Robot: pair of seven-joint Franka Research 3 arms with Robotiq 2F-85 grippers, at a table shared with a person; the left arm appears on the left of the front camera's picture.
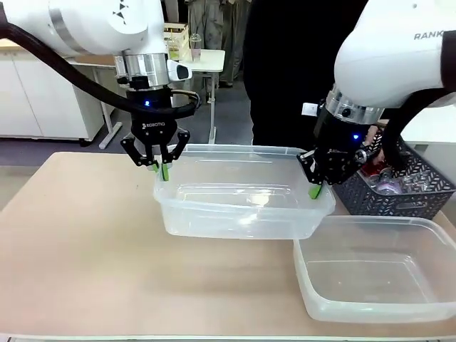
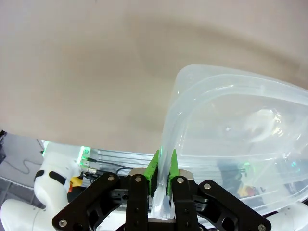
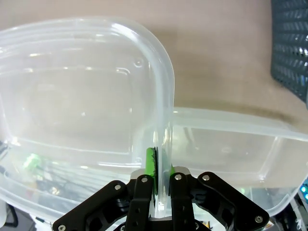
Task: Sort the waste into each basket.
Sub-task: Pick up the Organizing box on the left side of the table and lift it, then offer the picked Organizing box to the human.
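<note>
Left jaws: nearly closed, green pads [image 2: 155,166] pinching the left rim of a large clear rectangular plastic tub [image 1: 235,214]. Right jaws: likewise clamped on that tub's right rim.

Nearer than the held tub, to its right: a second clear plastic tub [image 1: 370,303] on the beige tabletop [image 1: 78,242], empty, cut off at the picture edge. The held tub is empty too, raised, with its shadow beneath and its right corner overhanging the second tub.

Beyond its right end: dark blue-grey lattice basket [image 1: 399,203] with clear plastic bottles [image 1: 390,187] and a red object [image 1: 368,171]. These are hard to make out and part-hidden by the right arm.
</note>
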